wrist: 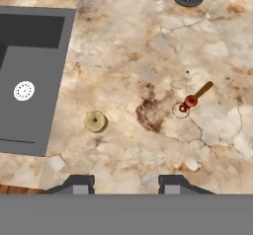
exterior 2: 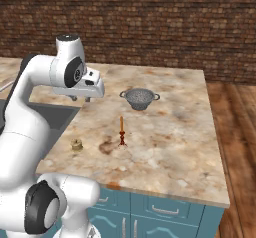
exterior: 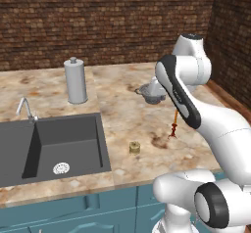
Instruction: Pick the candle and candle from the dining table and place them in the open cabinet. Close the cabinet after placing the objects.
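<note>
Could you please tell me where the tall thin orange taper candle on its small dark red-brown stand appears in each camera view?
Left base view: the tall thin orange taper candle stands right of centre, beside the white arm.
Right base view: it stands at centre.
Hand view: it appears right of centre, seen from above.
Shared landmark: the squat yellowish-gold cylinder candle sits apart from it on the marbled stone counter top, towards the sink.

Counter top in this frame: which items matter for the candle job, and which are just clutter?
Job:
- taper candle, upright on its stand
- squat gold candle
- stone counter top they stand on
- gripper, jaws apart, holding nothing

Clutter:
- metal colander
- grey canister
- sink and faucet
</note>
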